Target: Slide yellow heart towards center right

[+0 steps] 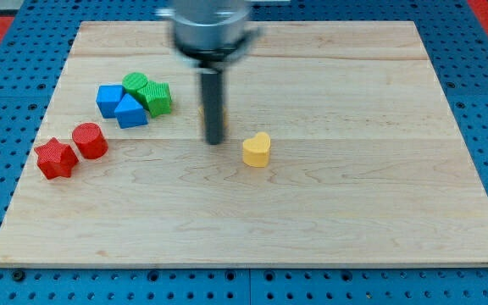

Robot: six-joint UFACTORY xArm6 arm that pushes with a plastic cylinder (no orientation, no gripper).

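Note:
The yellow heart [257, 150] lies near the middle of the wooden board [379, 212]. My tip [214, 141] rests on the board just to the heart's left, a small gap apart from it. The rod rises from there to the arm's grey housing at the view's top. A sliver of another yellow thing [202, 111] shows behind the rod; its shape is hidden.
At the view's left stand a red star [56, 158] and a red cylinder [90, 141]. Above them is a cluster of two blue blocks [110, 99] [130, 111] and two green blocks [135, 84] [157, 98]. Blue pegboard surrounds the board.

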